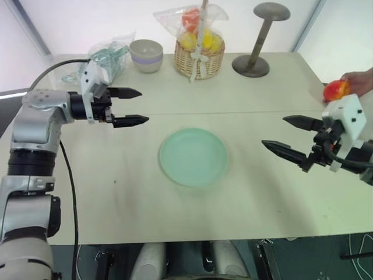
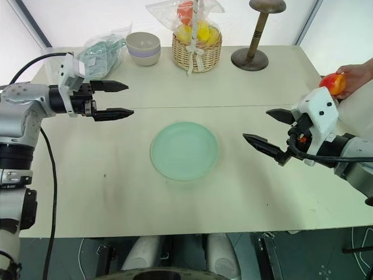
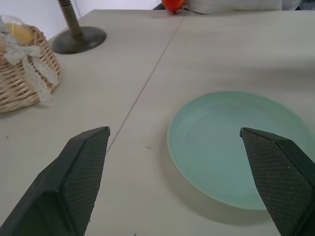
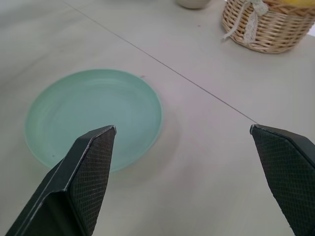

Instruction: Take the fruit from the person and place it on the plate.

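A person's hand (image 1: 360, 81) holds the red-orange fruit (image 1: 335, 90) over the table's far right edge. The pale green plate (image 1: 193, 157) lies bare at the table's middle. My right gripper (image 1: 292, 136) hovers open between the plate and the fruit, pointing left toward the plate, nothing between its fingers. The fruit sits just behind its white wrist housing. My left gripper (image 1: 136, 106) hangs open at the left, above the table, pointing right. The left wrist view shows the plate (image 3: 241, 147) and the fruit (image 3: 173, 5) far off.
Along the back edge stand a wicker basket (image 1: 199, 58) of wrapped fruits, a small whitish bowl (image 1: 146, 55), a plastic bag (image 1: 108, 55) and a brown stand (image 1: 252, 61) with a round base. A seam crosses the table behind the plate.
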### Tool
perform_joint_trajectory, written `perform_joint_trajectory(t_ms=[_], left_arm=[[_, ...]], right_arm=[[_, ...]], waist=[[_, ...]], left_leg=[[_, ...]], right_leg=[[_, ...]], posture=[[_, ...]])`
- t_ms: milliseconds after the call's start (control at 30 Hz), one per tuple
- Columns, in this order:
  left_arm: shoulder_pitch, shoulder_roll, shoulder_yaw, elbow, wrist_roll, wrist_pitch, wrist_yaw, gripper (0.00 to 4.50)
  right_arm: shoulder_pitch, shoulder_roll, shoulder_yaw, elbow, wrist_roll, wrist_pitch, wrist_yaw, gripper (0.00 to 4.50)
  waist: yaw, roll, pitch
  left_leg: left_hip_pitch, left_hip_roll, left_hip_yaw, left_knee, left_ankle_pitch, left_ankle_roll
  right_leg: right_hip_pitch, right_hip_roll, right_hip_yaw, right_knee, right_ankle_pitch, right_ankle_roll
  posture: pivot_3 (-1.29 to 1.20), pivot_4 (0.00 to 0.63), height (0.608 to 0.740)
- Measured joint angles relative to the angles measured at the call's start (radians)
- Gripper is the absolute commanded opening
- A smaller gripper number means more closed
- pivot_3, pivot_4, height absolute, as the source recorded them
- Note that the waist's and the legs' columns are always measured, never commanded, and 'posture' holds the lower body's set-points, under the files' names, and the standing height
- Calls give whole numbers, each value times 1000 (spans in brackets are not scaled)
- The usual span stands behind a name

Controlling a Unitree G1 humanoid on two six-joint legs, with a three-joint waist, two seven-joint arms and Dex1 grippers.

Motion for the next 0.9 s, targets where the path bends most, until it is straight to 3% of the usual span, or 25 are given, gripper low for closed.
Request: perform_joint_trajectory(t_ms=[900], left_arm=[[8, -27, 4, -18, 11, 3, 47, 4433]], right_arm=[[-12, 11, 15, 0, -7, 0, -21, 4500]], waist=[[1, 0, 0]], left_leg=[[0, 0, 0, 0, 0, 0]], right_leg=[[0, -1, 1, 0, 0, 0]], posture=[[0, 150, 740]])
